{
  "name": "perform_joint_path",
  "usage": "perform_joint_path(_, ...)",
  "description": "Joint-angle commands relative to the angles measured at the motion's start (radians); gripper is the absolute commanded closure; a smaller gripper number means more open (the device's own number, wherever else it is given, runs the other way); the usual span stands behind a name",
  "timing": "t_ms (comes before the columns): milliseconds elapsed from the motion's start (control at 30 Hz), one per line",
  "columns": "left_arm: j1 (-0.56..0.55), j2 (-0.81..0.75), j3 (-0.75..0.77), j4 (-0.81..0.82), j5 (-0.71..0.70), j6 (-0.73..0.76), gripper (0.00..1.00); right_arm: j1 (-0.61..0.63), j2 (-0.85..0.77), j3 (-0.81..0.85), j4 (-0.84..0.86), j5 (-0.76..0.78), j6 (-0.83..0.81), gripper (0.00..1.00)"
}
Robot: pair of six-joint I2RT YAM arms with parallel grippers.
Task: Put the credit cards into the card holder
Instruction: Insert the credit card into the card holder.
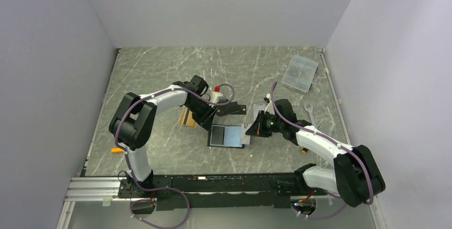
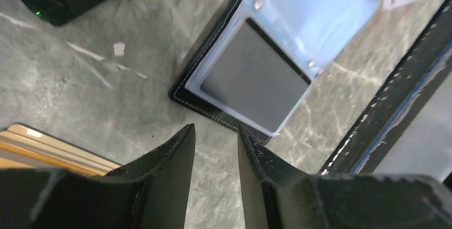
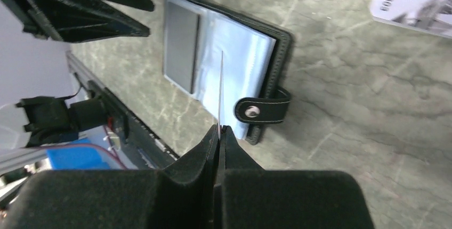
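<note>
**One card is in, one is in the pincer, and more are waiting.**

Our right pincer (image 3: 219,129) is clenched on a thin card (image 3: 220,90), held on its edge over the open card holder (image 3: 240,48). We cannot tell if it touches. Our left pincer (image 2: 216,130) is released and holds nothing, just left of the holder. A grey card (image 2: 256,74) already sits in the holder's left pocket. An orange-gold card (image 1: 186,117) lies to the left on the worktop (image 1: 160,69), and a black card (image 1: 233,109) lies on the far side. We think both must still go in.
</note>
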Motion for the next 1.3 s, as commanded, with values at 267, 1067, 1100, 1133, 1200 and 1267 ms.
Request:
perform_joint_path(267,-0.043,-0.046,-0.044,0.035,-0.058,0.053,0.61,0.012,0.020,0.005,-0.012,0.095,-0.019,1.00)
perform_joint_path(1067,-0.065,-0.040,-0.068,0.054,-0.083,0.068,0.64,0.014,0.063,-0.049,0.112,0.087,0.036,1.00)
perform_joint_path(1100,-0.065,-0.040,-0.070,0.054,-0.083,0.069,0.64,0.013,0.060,-0.051,0.106,0.093,0.033,1.00)
perform_joint_path(1133,-0.066,-0.041,-0.071,0.053,-0.085,0.069,0.64,0.013,0.056,-0.051,0.096,0.100,0.029,1.00)
perform_joint_path(1200,-0.067,-0.044,-0.074,0.057,-0.086,0.069,0.65,0.013,0.039,-0.051,0.070,0.121,0.018,1.00)
perform_joint_path(1267,-0.070,-0.043,-0.077,0.059,-0.088,0.070,0.65,0.013,0.018,-0.053,0.059,0.136,0.011,1.00)
